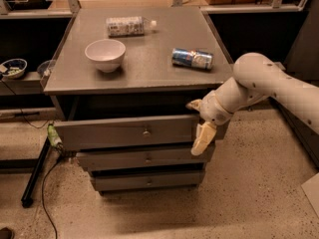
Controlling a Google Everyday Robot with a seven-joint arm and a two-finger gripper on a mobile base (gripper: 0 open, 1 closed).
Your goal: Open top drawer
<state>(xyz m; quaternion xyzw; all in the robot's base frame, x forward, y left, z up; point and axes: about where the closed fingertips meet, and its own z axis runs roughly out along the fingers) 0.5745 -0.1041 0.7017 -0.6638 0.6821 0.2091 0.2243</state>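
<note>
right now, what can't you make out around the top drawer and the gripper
Camera view only:
- Inside of the top drawer: lost in shadow under the overhang of the table.
- The drawer front's right end: covered by the gripper, which sits against it.
- Label text on the bottle and the can: too small.

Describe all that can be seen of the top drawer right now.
The top drawer is the tallest and widest of three grey fronts, wood-like, with a small round metal knob at its centre. It sits level, pulled out partway: its front stands forward of the two drawers below, with a dark gap above it; the inside is not visible. The gripper is at its right-hand end in the view, apparently against the front panel.
</note>
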